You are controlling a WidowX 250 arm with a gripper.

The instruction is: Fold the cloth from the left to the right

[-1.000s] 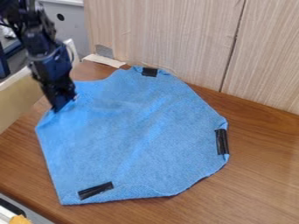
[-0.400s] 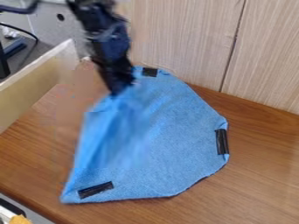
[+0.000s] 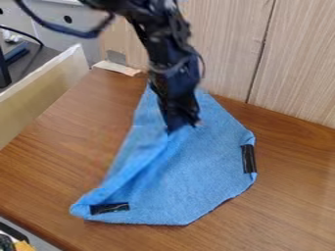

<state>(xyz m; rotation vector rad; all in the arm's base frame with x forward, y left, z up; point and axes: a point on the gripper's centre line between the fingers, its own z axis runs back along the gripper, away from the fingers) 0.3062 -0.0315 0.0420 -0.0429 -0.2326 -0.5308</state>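
Nearest me, in the bottom left corner of my view, I see part of an orange thing [image 3: 25, 246]. Just beyond it runs the front edge of the brown wooden table [image 3: 281, 215]. The blue cloth [image 3: 196, 184] lies on the table around the middle of my view, its left part raised and drawn toward the right in long slanting creases. A strip of black tape [image 3: 110, 208] sits on its near left corner, and another black strip [image 3: 249, 158] marks its right edge.

Farther in, I have my gripper [image 3: 181, 126] over the middle of the cloth, pointing down, its fingers clamped on the lifted part. The arm [image 3: 171, 63] comes down to it from the top edge.

Off to the left, a pale board [image 3: 42, 93] stands along the table's side. At the back left corner of the table lies a cream-coloured strip [image 3: 118, 67]. Behind everything, I see a light wood-grain panel [image 3: 229, 39] rising on the right and a grey panel [image 3: 82, 13] with a round dark hole on the left.
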